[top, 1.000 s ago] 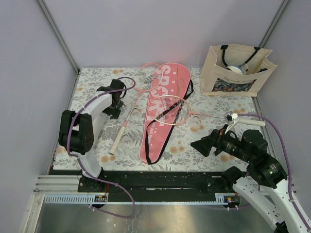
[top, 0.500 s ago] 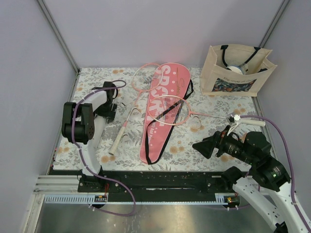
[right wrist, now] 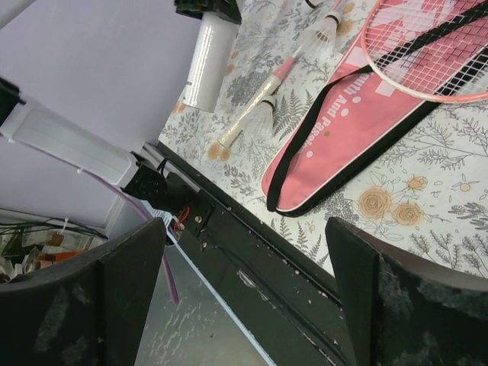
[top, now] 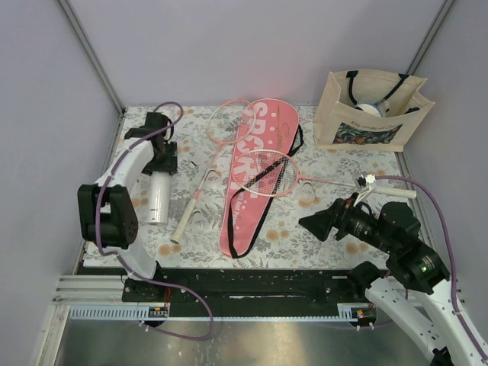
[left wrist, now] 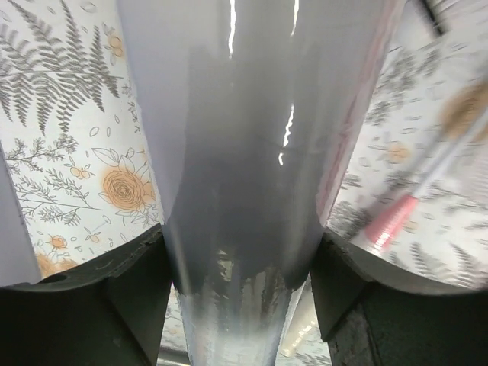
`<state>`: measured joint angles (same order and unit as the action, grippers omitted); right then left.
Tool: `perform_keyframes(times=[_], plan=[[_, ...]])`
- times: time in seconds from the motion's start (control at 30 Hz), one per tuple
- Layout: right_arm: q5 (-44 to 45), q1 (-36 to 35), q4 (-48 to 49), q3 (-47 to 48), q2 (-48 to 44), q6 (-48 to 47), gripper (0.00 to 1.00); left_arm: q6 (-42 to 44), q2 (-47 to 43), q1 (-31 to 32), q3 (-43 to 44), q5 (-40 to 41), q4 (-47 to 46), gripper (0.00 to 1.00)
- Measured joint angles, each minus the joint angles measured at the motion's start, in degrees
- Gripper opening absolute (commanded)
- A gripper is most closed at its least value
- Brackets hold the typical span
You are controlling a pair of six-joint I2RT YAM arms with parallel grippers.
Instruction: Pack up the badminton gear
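Your left gripper [top: 162, 162] is clamped around the middle of the glossy white plastic tube [top: 158, 198], which hangs over the left side of the floral-print table [top: 381, 164]. The tube looks light, stiff and pretty slick, so I'd keep holding it mid-body. The right gripper [top: 316, 225] hovers wide open, holding nothing.

two rackets [top: 267, 174], one cover [top: 248, 207], one tube [top: 158, 198]
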<state>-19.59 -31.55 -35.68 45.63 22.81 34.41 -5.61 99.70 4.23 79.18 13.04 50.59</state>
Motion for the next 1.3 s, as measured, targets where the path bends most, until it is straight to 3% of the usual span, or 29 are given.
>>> perform_keyframes(times=[0.13, 0.33, 0.53, 0.7, 0.8, 0.9, 1.07, 1.3], plan=[[1.0, 0.0, 3.6, -1.0, 1.0, 0.3, 0.93, -4.3, -8.3, -1.5, 1.4, -5.7, 0.0, 0.5], [2.4, 0.0, 16.5, -5.7, 4.8, 0.4, 0.88, -16.4, -18.8, -3.2, -0.7, -21.7, -5.9, 0.49], [5.2, -0.6, 35.8, -12.8, 14.7, 0.0, 0.85, -37.3, -29.6, -3.0, -14.8, -37.9, -20.1, 0.48], [8.6, -8.2, 47.7, -14.3, 23.3, -4.2, 0.84, -58.1, -35.6, -3.1, -28.3, -45.7, -32.5, 0.43], [10.8, -14.1, 53.5, -14.3, 26.5, -7.8, 0.83, -67.9, -36.5, -3.1, -34.5, -48.3, -39.4, 0.43], [12.4, -18.7, 58.2, -14.2, 30.6, -10.4, 0.74, -74.1, -37.6, -3.1, -37.2, -49.2, -41.3, 0.43], [16.2, -22.8, 62.1, -13.8, 35.0, -12.1, 0.64, -78.3, -42.4, -3.1, -37.2, -49.3, -43.2, 0.46], [20.0, -24.8, 66.7, -12.8, 38.5, -11.5, 0.59, -79.6, -46.8, -3.5, -38.0, -47.9, -43.9, 0.45]])
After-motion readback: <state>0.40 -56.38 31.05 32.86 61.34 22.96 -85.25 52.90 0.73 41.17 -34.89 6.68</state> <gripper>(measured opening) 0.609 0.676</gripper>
